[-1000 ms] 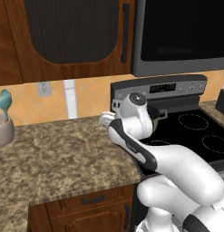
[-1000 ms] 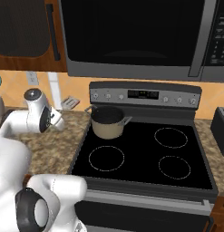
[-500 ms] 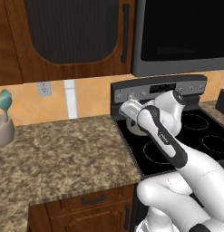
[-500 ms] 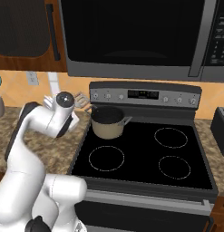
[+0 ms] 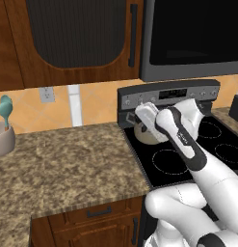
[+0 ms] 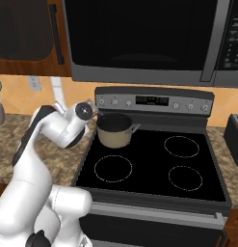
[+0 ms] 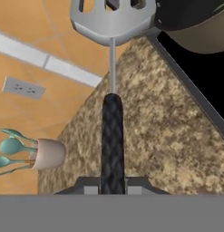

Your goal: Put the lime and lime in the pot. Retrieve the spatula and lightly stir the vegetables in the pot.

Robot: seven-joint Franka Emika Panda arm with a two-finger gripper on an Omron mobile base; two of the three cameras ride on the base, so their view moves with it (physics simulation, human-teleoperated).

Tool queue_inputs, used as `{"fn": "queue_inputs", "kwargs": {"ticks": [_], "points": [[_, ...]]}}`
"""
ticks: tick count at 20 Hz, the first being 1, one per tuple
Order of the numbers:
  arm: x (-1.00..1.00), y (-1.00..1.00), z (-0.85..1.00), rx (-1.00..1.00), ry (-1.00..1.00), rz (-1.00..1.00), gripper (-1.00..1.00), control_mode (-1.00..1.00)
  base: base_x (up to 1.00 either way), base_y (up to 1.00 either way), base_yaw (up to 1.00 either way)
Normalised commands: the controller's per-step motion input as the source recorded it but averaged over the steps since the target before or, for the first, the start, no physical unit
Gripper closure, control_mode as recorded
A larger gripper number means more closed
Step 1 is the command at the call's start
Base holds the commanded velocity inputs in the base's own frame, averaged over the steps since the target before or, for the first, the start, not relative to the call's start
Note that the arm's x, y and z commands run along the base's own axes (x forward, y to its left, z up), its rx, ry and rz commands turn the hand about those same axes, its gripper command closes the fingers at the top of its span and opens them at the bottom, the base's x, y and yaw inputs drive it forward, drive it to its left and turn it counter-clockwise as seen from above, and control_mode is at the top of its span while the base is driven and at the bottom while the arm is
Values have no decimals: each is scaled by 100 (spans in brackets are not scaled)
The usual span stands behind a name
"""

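Spatula (image 7: 112, 81) was pinched by its black handle between the fingers (image 7: 88, 189), slotted metal head out front near the pot (image 6: 114, 130). Looked light and stiff, though that thin handle could twist; gripping low seemed right. Granite surface (image 7: 158, 131) sat below.

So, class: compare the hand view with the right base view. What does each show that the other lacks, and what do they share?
Hand view alone: the spatula, its black handle clamped in the shut jaws, its slotted head up near the pot. Right base view alone: the stove's control panel, three burner rings and the microwave above. Both: the pot, the granite counter and the utensil holder with teal utensils.
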Motion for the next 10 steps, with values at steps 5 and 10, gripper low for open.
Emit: {"fn": "queue_inputs", "kwargs": {"ticks": [5, 10], "points": [[8, -26, 18, 30, 10, 0, 100, -100, 0, 0, 0], [1, -23, 8, 23, 4, 0, 100, -100, 0, 0, 0]]}}
